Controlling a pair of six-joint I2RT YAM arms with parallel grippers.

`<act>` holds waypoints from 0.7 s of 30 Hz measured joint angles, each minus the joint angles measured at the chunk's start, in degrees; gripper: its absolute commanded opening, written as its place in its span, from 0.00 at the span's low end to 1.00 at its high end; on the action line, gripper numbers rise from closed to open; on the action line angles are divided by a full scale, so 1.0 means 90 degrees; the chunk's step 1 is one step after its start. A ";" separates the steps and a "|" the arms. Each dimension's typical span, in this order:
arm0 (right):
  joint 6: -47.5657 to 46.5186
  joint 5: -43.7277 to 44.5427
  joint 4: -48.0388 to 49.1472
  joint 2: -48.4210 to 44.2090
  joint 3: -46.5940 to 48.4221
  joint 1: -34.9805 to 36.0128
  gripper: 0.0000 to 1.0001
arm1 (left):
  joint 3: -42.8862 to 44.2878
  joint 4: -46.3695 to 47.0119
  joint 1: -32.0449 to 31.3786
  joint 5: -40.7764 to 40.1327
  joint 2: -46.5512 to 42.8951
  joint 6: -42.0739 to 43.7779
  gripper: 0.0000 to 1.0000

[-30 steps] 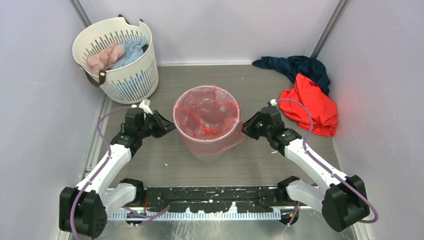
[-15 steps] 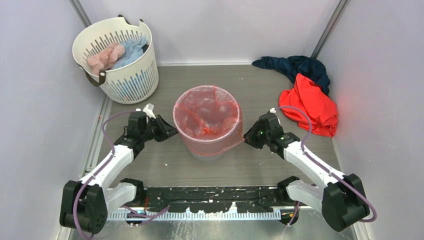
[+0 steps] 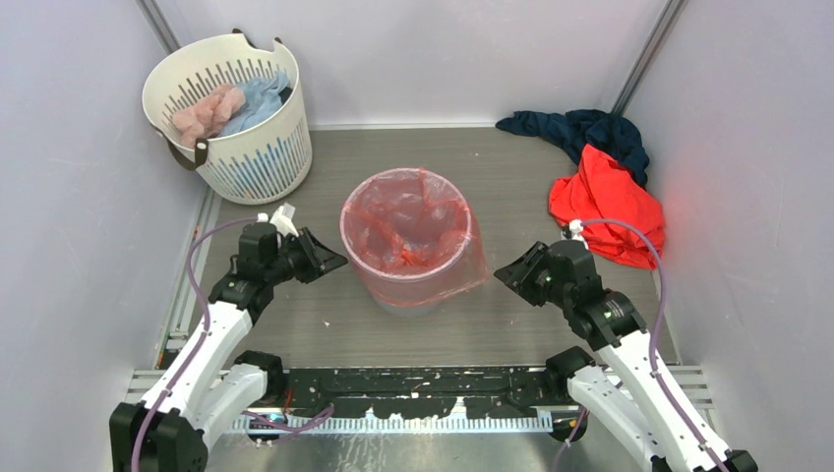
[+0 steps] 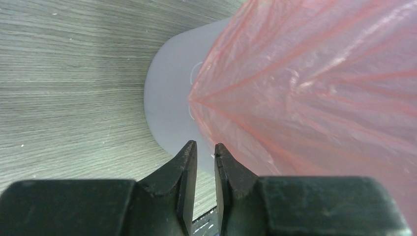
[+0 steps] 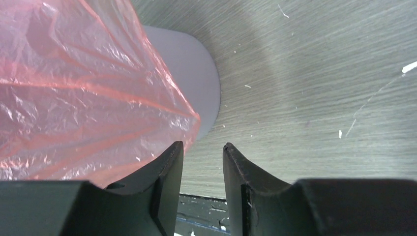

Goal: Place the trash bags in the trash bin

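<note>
The light grey trash bin (image 3: 409, 301) stands mid-floor. The red-pink trash bag (image 3: 407, 222) lines it, its film folded over the rim and hanging down the outer wall. My left gripper (image 3: 330, 262) hovers just left of the bin, its jaws a narrow slit apart with nothing between them. In the left wrist view the left gripper (image 4: 205, 143) points at the bin (image 4: 169, 98) and the draped bag (image 4: 314, 88). My right gripper (image 3: 503, 274) sits open right of the bin. In the right wrist view the right gripper (image 5: 202, 145) is empty, with the bag (image 5: 74, 98) beside its left finger and the bin (image 5: 196, 64) behind.
A white slotted laundry basket (image 3: 232, 118) with pink and blue cloths stands at the back left. A navy cloth (image 3: 580, 128) and a red-orange garment (image 3: 610, 202) lie at the back right. Walls close in both sides; a black rail (image 3: 413, 383) runs along the near edge.
The right gripper has opened, let go of the bag's edge and drawn back to the right, away from the bin. The left gripper has shifted slightly, its gap unchanged.
</note>
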 measured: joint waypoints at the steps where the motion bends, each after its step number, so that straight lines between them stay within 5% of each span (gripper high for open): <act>1: 0.0027 -0.0019 -0.0097 -0.0078 0.0000 0.0000 0.41 | 0.0019 -0.0073 0.0000 -0.0002 -0.0102 0.0002 0.22; 21: 0.0580 -0.0461 0.0080 -0.0209 -0.0049 0.0000 0.40 | 0.0257 -0.0566 0.0000 -0.0032 -0.0367 0.0087 0.22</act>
